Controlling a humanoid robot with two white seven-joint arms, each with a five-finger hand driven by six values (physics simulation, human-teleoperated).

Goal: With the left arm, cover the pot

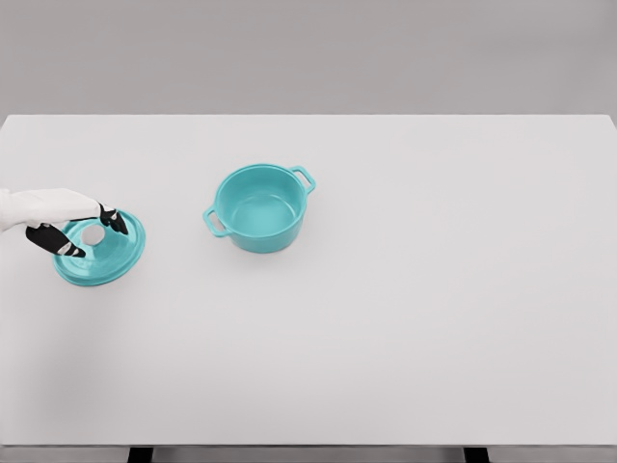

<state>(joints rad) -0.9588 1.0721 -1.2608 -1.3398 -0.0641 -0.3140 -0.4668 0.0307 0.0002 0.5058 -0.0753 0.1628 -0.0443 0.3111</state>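
Observation:
An uncovered teal pot (pixel 259 207) with two side handles stands upright on the white table, left of the middle. Its teal lid (pixel 101 253) with a pale round knob (pixel 93 234) lies flat on the table at the far left, well apart from the pot. My left hand (pixel 85 232) comes in from the left edge and hangs over the lid, its black-tipped fingers (pixel 114 221) curled around the knob on both sides. Whether they press on the knob cannot be told. The right arm is out of view.
The white table (pixel 405 309) spans nearly the whole view, its front edge along the bottom. A grey wall lies behind it. Nothing else stands on the table.

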